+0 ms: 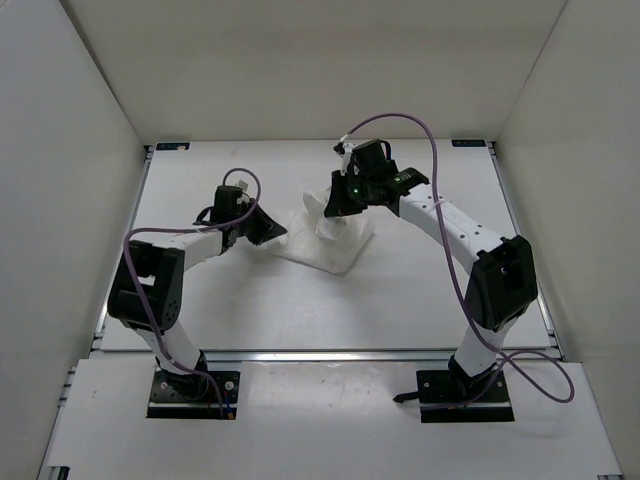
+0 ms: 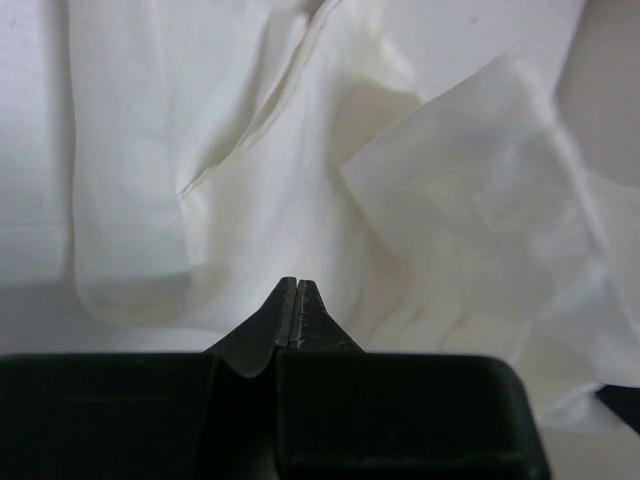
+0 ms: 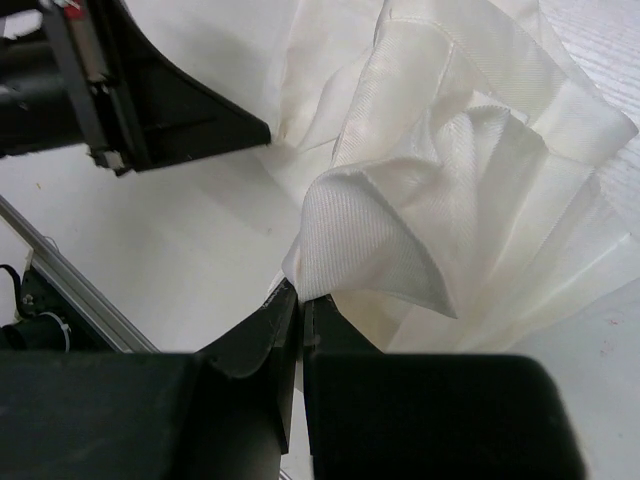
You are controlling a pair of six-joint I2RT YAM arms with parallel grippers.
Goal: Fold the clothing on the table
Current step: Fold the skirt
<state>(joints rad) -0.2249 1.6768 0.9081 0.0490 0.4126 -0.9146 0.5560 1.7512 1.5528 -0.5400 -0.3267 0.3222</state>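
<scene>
From where I stand, the left gripper sits low at the nine o'clock edge of the clothing. Its jaws are pressed together against the fabric, and I cannot tell whether any cloth is caught between them. The white garment lies crumpled near the middle of the table. At the garment's twelve o'clock side the right gripper is clamped on a fold, which stands up in a peak above the rest.
</scene>
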